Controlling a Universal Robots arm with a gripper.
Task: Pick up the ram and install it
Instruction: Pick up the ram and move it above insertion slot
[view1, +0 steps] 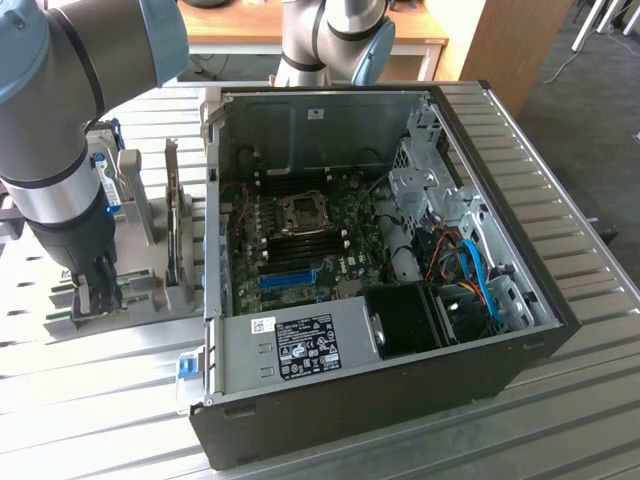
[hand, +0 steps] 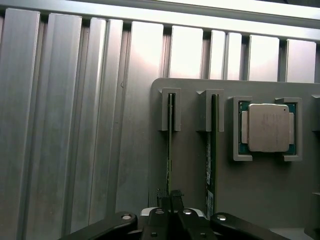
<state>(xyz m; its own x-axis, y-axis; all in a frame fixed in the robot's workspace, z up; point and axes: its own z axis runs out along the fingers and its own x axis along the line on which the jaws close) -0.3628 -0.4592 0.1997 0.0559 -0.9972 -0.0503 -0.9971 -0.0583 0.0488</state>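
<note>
1. Your gripper is down at the near end of the parts holder. Its jaws look drawn in on a thin green stick, so I read the hand as clamped on the ram, not hanging loose around it.
2. The ram stands on edge in the holder. Its far end is seated in a slotted post and its near end runs in between the jaws. It looks fully down in its slot, not raised.
3. Just beside it, in the neighbouring slot, stands the second stick, a look-alike. The jaws are on 1 stick and apart from the other.
4. Past those 2 sticks, the processor lies flat in its own bracket on the same holder.
5. The holder rests on the slatted table, at the exterior view's left of the open computer case. The case lies on its side with the motherboard facing up, and the memory slots are well apart from the gripper.
6. Step in hand, as I judge it: the pick-up, at the grasp itself. Nothing of the install shows as begun.
7. What the next move calls for, in my view:
   - Check that the clamp is square on the thin edge.
   - Pull straight along the slotted post so the board does not bind or flex.
   - Keep clear of the look-alike stick alongside.
   - The stick is thin and light, so an off-centre pinch could let it pivot.
</note>
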